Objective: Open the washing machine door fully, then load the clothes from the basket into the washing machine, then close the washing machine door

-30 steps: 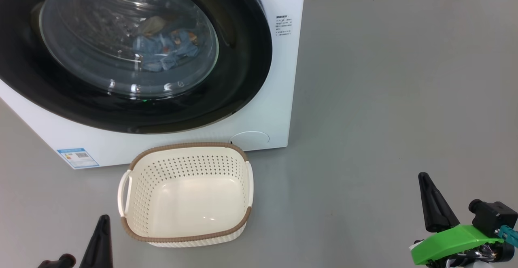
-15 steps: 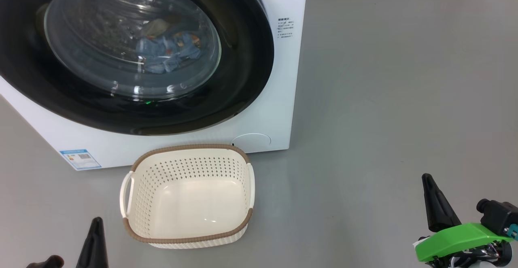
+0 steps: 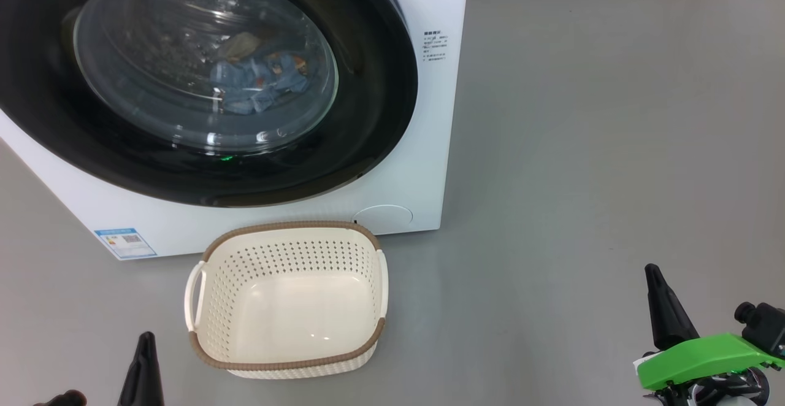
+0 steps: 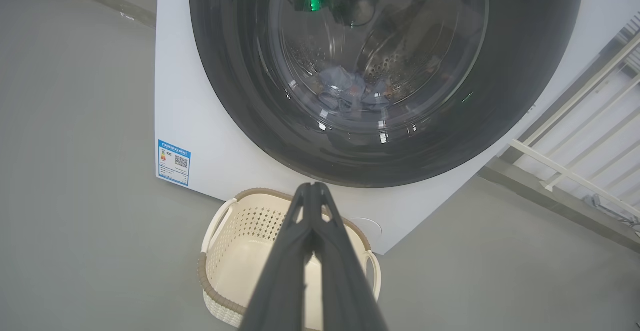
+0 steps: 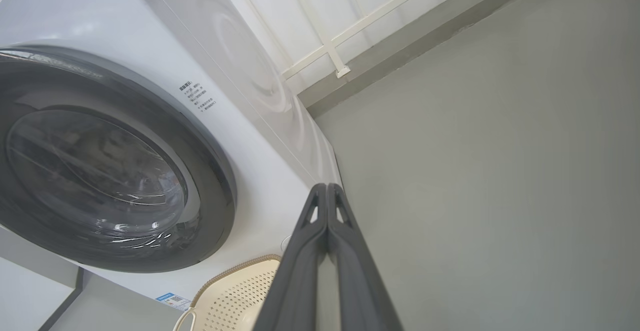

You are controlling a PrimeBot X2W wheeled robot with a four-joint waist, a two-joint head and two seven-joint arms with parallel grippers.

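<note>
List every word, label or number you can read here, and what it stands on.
Blue label sticker with a square code, low on the big white boxy washing machine: too small to read.
Small dark print block on its front, beside the round black-rimmed glass door: blurred, unreadable.
So no text can be quoted.

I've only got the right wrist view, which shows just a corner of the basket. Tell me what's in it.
Observer: Nothing. The head view shows the basket empty down to its bare floor.
Operator: Then report where the clothes went.
Observer: The clothes lie bunched inside the washing machine, seen through the washing machine door.
Operator: Give me the left gripper's state.
Observer: The left gripper is shut with nothing between its fingers. In its own wrist view it points over the basket toward the door.
</note>
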